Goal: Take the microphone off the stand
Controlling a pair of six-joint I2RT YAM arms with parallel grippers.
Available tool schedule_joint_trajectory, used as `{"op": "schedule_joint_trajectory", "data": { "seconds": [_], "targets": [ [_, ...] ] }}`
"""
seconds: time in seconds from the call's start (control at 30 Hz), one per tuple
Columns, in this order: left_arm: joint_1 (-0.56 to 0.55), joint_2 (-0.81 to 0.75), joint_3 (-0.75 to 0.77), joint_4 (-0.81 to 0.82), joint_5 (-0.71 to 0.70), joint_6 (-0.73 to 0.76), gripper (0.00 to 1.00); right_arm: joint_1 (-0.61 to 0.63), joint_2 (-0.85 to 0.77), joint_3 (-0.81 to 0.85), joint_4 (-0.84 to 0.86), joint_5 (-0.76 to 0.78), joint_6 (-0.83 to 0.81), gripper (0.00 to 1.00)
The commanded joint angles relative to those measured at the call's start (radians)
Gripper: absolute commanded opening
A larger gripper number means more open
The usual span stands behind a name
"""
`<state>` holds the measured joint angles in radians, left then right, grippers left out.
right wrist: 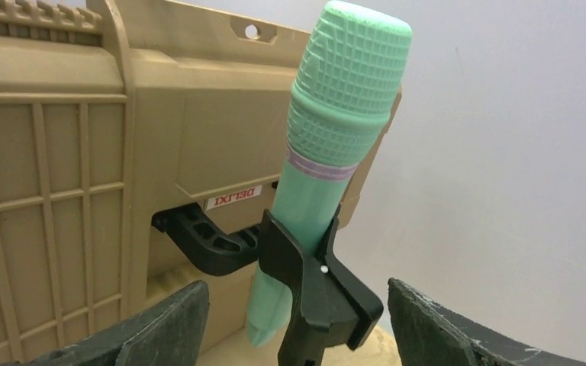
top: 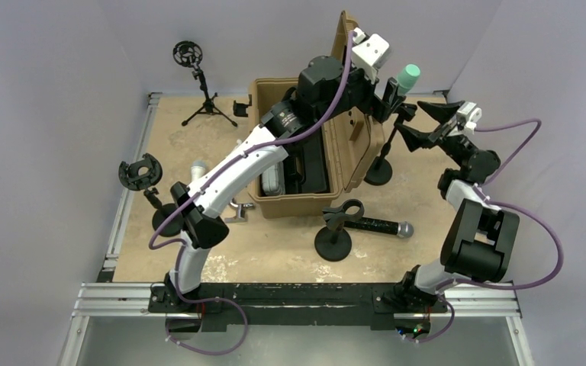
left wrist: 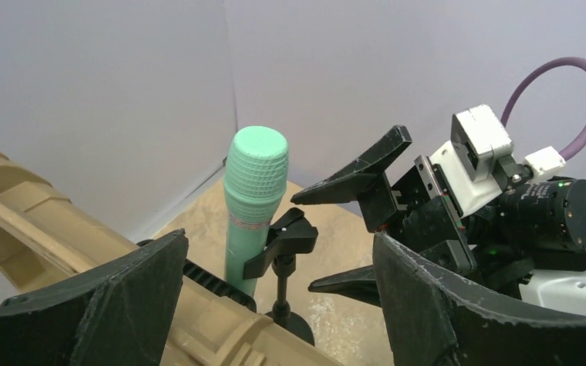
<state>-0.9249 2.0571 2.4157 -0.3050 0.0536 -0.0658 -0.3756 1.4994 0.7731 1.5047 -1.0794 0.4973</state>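
A mint-green microphone (top: 407,78) stands upright in the black clip (top: 403,111) of a round-based stand (top: 378,174) at the back right. My left gripper (top: 387,95) reaches over the case and sits open just left of the microphone. My right gripper (top: 421,122) is open just right of the clip. In the left wrist view the microphone (left wrist: 253,198) and clip (left wrist: 288,240) lie ahead between my open fingers (left wrist: 278,255), with the right gripper (left wrist: 336,229) facing them. The right wrist view shows the microphone (right wrist: 336,130) held in the clip (right wrist: 324,293), beyond my open jaws (right wrist: 296,293).
An open tan case (top: 351,145) stands left of the stand, its lid (right wrist: 61,152) just left of the microphone. A black microphone (top: 378,226) lies beside another stand (top: 334,238). A silver microphone (top: 198,168), a clip stand (top: 141,171) and a tripod mount (top: 191,57) are on the left.
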Motion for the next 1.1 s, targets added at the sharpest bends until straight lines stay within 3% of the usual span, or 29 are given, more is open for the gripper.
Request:
{"op": "schedule_joint_trajectory", "data": {
  "seconds": [0.0, 0.33, 0.43, 0.63, 1.07],
  "targets": [
    [-0.004, -0.094, 0.013, 0.016, 0.007, 0.012, 0.89, 0.013, 0.015, 0.074, 0.025, -0.038, -0.033, 0.81],
    [-0.003, 0.019, 0.098, 0.111, -0.005, 0.061, 0.97, 0.038, 0.044, 0.098, -0.05, 0.006, -0.092, 0.77],
    [-0.003, 0.074, 0.131, 0.164, -0.029, 0.107, 0.96, 0.046, 0.042, 0.096, -0.072, 0.043, -0.11, 0.75],
    [-0.003, 0.135, 0.134, 0.253, -0.051, 0.15, 0.84, 0.082, 0.024, 0.08, -0.147, 0.139, -0.21, 0.7],
    [-0.004, 0.144, 0.121, 0.256, -0.094, 0.113, 0.89, 0.107, 0.002, 0.106, -0.264, 0.195, -0.283, 0.56]
  ]
}}
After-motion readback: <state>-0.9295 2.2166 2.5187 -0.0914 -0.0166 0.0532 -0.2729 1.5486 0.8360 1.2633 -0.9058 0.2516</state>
